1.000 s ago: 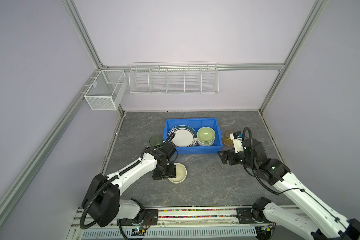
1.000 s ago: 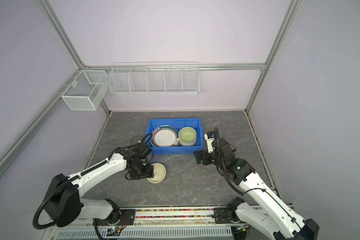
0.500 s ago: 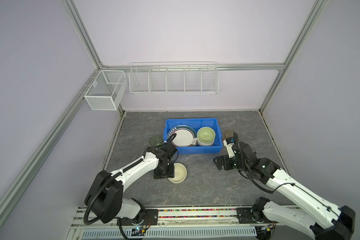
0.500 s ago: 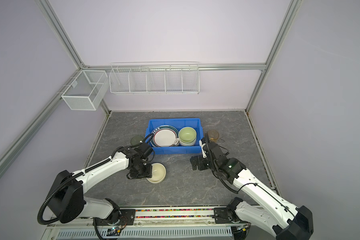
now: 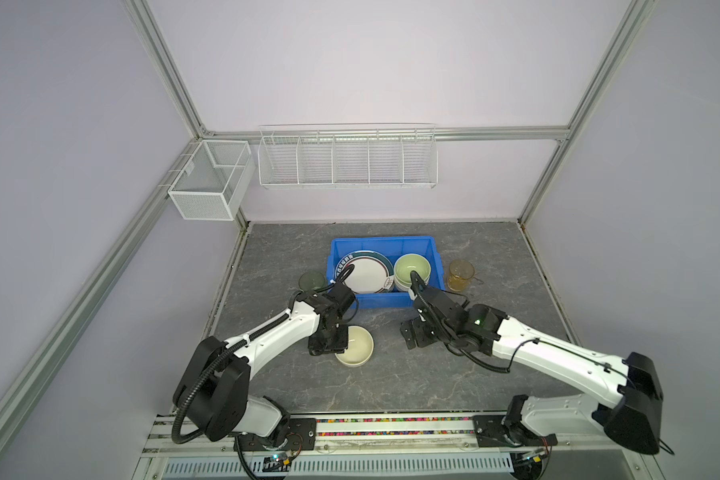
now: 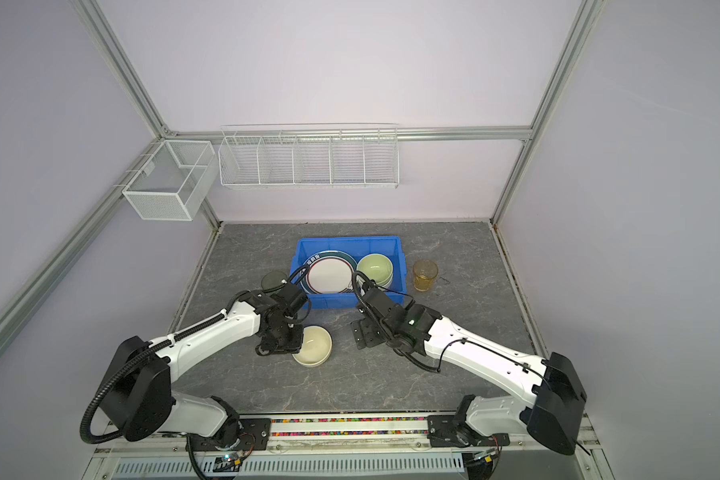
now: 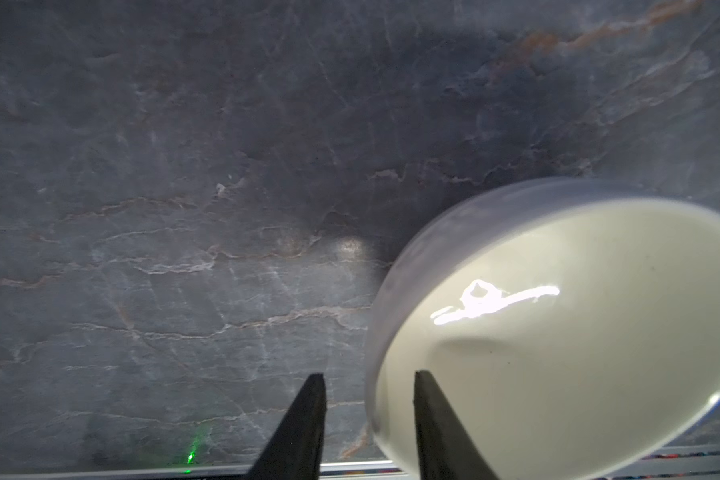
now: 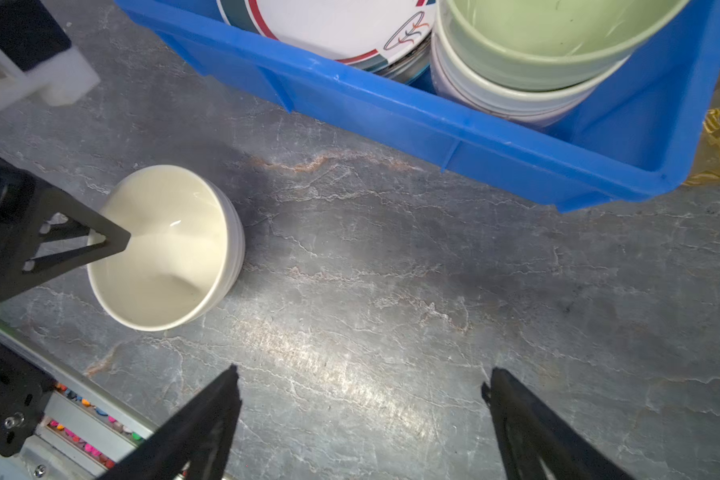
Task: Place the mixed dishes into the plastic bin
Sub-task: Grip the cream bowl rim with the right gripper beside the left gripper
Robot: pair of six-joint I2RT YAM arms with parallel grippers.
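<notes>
**Left hand** [image 7: 366,376]: The fingers are part-way spread and straddle the rim of the cream bowl [image 5: 356,349] on the side toward the left arm. One finger [image 7: 429,415] is inside the bowl. The other is outside, with a gap to the wall, so the rim is not pinched.

**Cream bowl:** It rests on the grey surface [image 5: 433,374], in front of the blue bin [image 5: 385,300] and apart from it.

**Right hand** [image 8: 360,380]: The fingers are spread wide and hold nothing. The hand hangs over bare surface in front of the bin's front wall, to the right of the cream bowl.

**Bin contents:** A white plate with a teal-red rim [image 5: 366,274] lies in the left part. A green bowl [image 5: 411,266] tops a stack of paler bowls [image 8: 512,97] in the right part.

**Outside the bin:** In both top views, the amber cup [image 5: 460,275] stands upright just beside the right wall. The green cup [image 5: 312,281] stands just beside the left wall.
</notes>
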